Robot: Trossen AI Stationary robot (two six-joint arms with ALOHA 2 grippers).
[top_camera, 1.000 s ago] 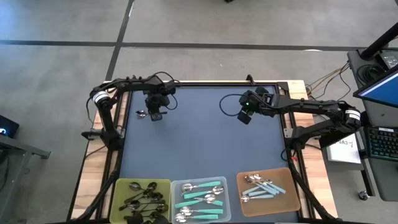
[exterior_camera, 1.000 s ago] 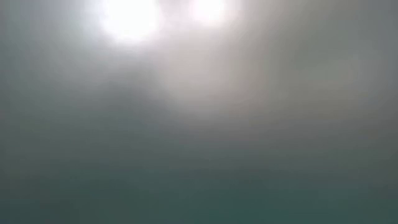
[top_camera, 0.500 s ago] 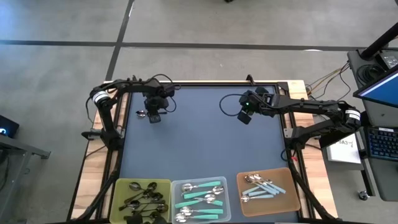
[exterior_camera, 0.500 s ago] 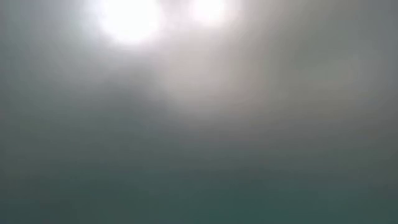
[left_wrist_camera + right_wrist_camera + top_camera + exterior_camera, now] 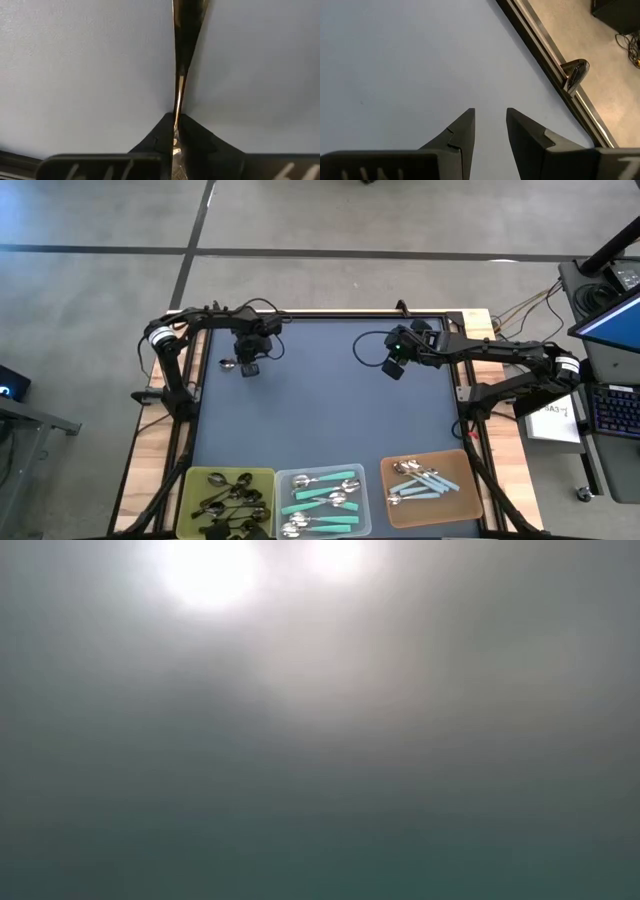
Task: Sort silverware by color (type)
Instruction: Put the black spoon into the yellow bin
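My left gripper (image 5: 248, 367) stands at the far left of the dark mat, shut on a thin dark metal spoon (image 5: 230, 364) whose bowl points toward the table's left edge. In the left wrist view the spoon's handle (image 5: 184, 45) runs out from between the fingertips over the mat. My right gripper (image 5: 393, 368) hovers at the far right of the mat, open, with nothing between its fingers (image 5: 490, 125). Along the near edge, sorted silverware lies in three trays. My left gripper pinches the spoon's thin handle (image 5: 178, 102) between its two fingertips, coming from above with the fingers pointing down. The handle runs on past the fingertips, low over the mat. Whether the spoon still rests on the mat, I cannot tell.
An olive tray (image 5: 197, 480) holds dark metal spoons. A clear tray (image 5: 365, 502) holds teal-handled ones, and a brown tray (image 5: 468, 475) holds light-blue-handled ones. A shiny metal piece (image 5: 575, 75) sits by the table's frame. The middle of the mat (image 5: 320, 410) is bare.
My left gripper has shut on the dark spoon's handle and has stayed at the far left of the mat.
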